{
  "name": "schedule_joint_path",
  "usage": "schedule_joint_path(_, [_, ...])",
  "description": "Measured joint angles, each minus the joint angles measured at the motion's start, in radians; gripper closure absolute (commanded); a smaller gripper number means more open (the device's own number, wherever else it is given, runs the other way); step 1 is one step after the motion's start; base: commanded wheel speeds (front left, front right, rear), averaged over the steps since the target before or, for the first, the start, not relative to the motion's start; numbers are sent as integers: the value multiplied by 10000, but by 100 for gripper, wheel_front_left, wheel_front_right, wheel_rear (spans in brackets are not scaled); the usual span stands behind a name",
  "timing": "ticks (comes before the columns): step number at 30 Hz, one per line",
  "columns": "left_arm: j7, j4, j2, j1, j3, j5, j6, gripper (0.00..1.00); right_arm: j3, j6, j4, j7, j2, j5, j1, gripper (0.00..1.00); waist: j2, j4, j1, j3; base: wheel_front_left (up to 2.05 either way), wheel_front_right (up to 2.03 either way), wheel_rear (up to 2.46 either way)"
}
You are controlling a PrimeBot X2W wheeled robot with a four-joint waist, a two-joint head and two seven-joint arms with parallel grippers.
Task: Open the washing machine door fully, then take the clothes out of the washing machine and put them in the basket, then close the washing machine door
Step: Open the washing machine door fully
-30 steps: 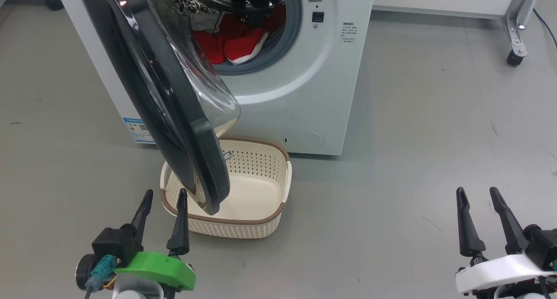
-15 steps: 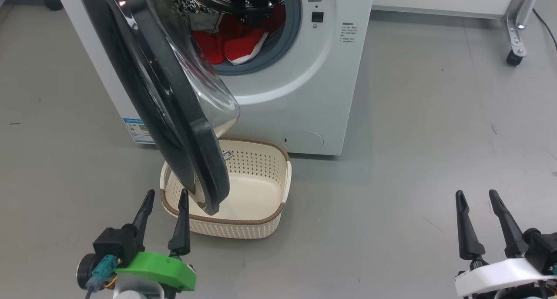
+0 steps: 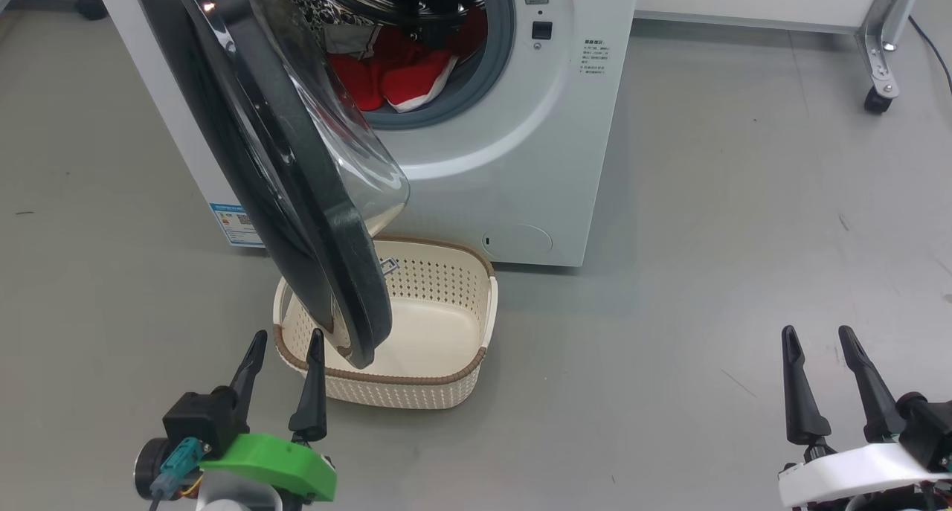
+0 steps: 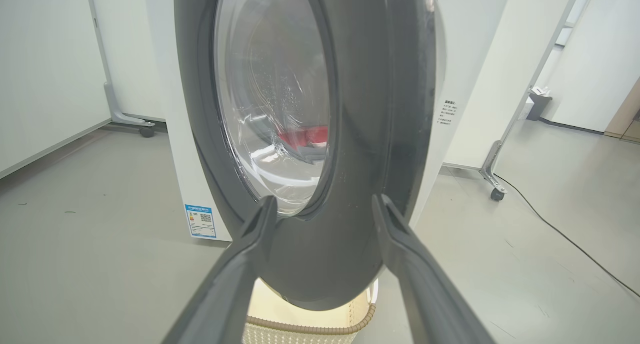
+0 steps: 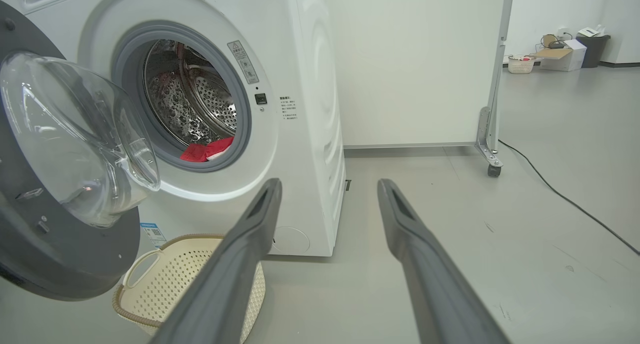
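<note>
Standing partly open, the washing machine door (image 3: 297, 161) was swung out from the washing machine (image 3: 520, 146) toward 5 to 6 o'clock in the head view. Its glass bowl faced the machine and its lower rim hung over the left part of the basket (image 3: 446, 273). The basket sat on the grey floor (image 3: 669, 273) just in front of the machine, at 6 o'clock from the round mouth. The clothes (image 3: 372, 79), red with white trim, lay inside the machine at the bottom of the mouth, near 12 o'clock in the head view.

The left gripper (image 3: 288, 334) was at 7 o'clock, its two fingers spread wide and gripping nothing. Its fingertips pointed at the door's lower rim, beside the basket's near-left corner. In the left wrist view the dark rim showed between the fingers, and contact could not be determined. The right gripper (image 3: 817, 331) was at 5 o'clock, likewise spread wide and empty, over bare floor and well apart from the machine.
</note>
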Motion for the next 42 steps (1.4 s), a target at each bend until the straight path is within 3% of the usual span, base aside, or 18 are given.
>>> schedule_joint_path(4, [0, 2, 0, 0, -2, 0, 0, 0, -44, 40, 4, 0, 50, -79, 12, 0, 0, 1, 0, 2, 0, 0, 0])
schedule_joint_path(5, [0, 4, 0, 0, -4, 0, 0, 55, -56, 82, 4, 0, 73, -81, 12, 0, 0, 2, 0, 3, 0, 0, 0])
schedule_joint_path(6, [0, 2, 0, 0, -2, 15, 0, 100, -65, 94, 4, 0, 90, -100, 13, 0, 0, 2, 0, 6, 0, 0, 0])
schedule_joint_path(20, [0, -646, -2, -145, 370, 194, -90, 100, -222, 263, 35, 0, 293, -387, 13, 0, 0, 7, 0, -7, 0, 0, 0])
schedule_joint_path(42, [-58, -2732, 128, -2966, 731, 901, -360, 100, -280, 449, 257, -2, 602, -639, 12, 0, 0, -160, 0, -169, 0, 0, 0])
